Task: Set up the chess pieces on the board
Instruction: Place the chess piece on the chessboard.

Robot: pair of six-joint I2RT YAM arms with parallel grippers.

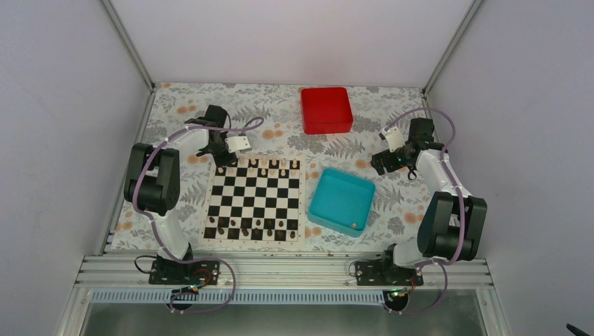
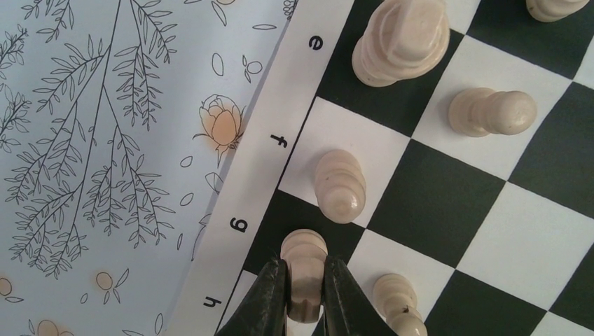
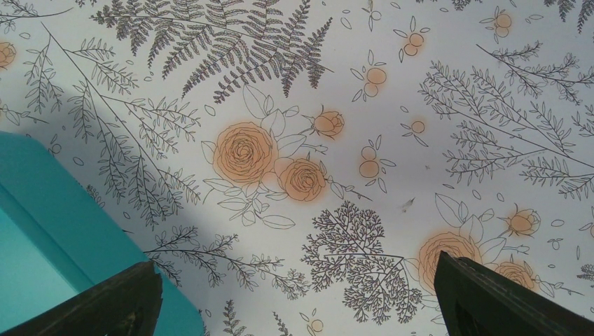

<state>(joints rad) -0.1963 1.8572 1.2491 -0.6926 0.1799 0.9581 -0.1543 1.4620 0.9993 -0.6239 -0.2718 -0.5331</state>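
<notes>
The black-and-white board (image 1: 256,199) lies between the arms. Several cream chess pieces (image 1: 265,166) stand along its far edge, and dark pieces line its near rows. My left gripper (image 1: 223,168) hovers at the board's far left corner. In the left wrist view it (image 2: 305,294) is shut on a cream piece (image 2: 303,253) over the black square by the letter g on the white border (image 2: 280,112). Other cream pieces (image 2: 340,185) stand close by. My right gripper (image 3: 301,301) hangs open over the floral cloth with nothing between its fingers.
A teal tray (image 1: 342,199) sits right of the board with one small piece (image 1: 355,226) in its near corner. Its edge (image 3: 42,231) shows beside my right gripper's left finger. A red box (image 1: 326,109) stands at the back. Walls close in the left, right and far sides.
</notes>
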